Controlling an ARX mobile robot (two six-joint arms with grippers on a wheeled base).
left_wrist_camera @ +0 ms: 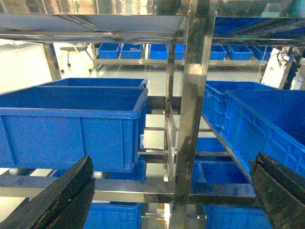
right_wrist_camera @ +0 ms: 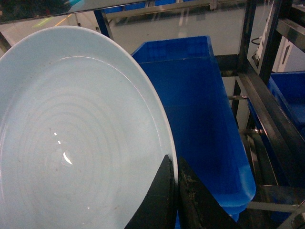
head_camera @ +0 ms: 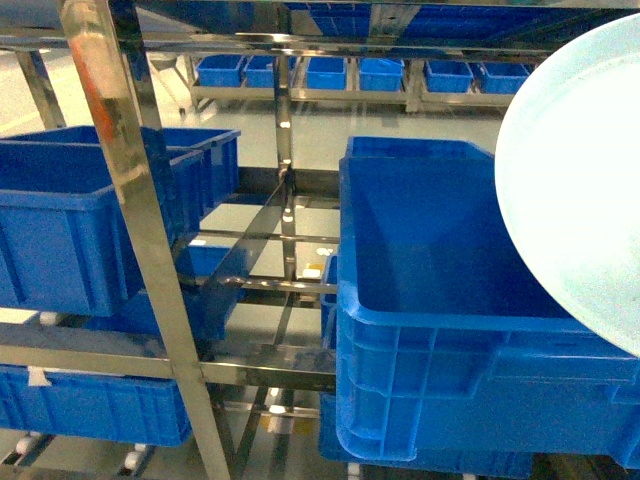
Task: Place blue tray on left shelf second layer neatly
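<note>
While the right gripper (right_wrist_camera: 174, 191) pinches the white plate (right_wrist_camera: 71, 143) by its rim, tilted above a blue crate (head_camera: 440, 330), the left gripper (left_wrist_camera: 171, 191) hangs wide open facing the steel shelf (left_wrist_camera: 193, 109)

Left gripper (left_wrist_camera: 171, 200): two broad black fingers (left_wrist_camera: 62, 200), matte, wedge-shaped, at lower corners of frame. Right gripper (right_wrist_camera: 175, 200): two black tapered fingers (right_wrist_camera: 157, 202), scuffed, dusty surfaces, at lower centre.

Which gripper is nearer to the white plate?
Right. The right gripper pinches the white plate by its rim. The left gripper hangs open before the shelf post, away from the plate.
</note>
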